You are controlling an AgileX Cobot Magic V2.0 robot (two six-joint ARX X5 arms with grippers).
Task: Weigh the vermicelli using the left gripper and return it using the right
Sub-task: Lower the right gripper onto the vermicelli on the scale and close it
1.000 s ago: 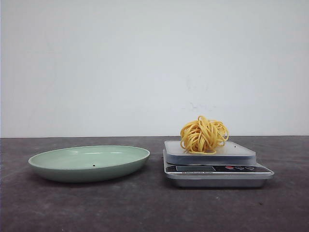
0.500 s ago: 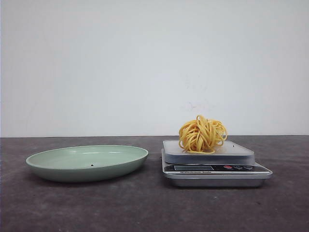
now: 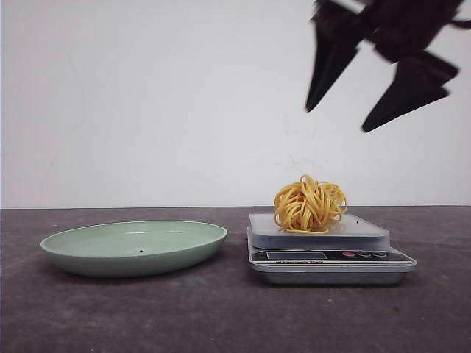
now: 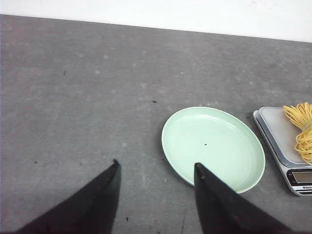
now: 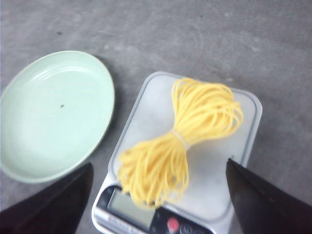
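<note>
The right gripper [image 3: 335,120] hangs with fingers spread wide, high above the vermicelli [image 3: 310,204], which lies bundled on the scale [image 3: 327,254]. The left gripper [image 4: 155,165] is also spread, empty. The green plate [image 3: 132,248] sits at the scale's 9 o'clock

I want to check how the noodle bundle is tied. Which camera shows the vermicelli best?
The right wrist view: it looks straight down on the vermicelli, showing the whole bundle and its tied middle on the scale. The front view shows it side-on as a rounded clump; the left wrist view catches only part at the frame edge.
</note>
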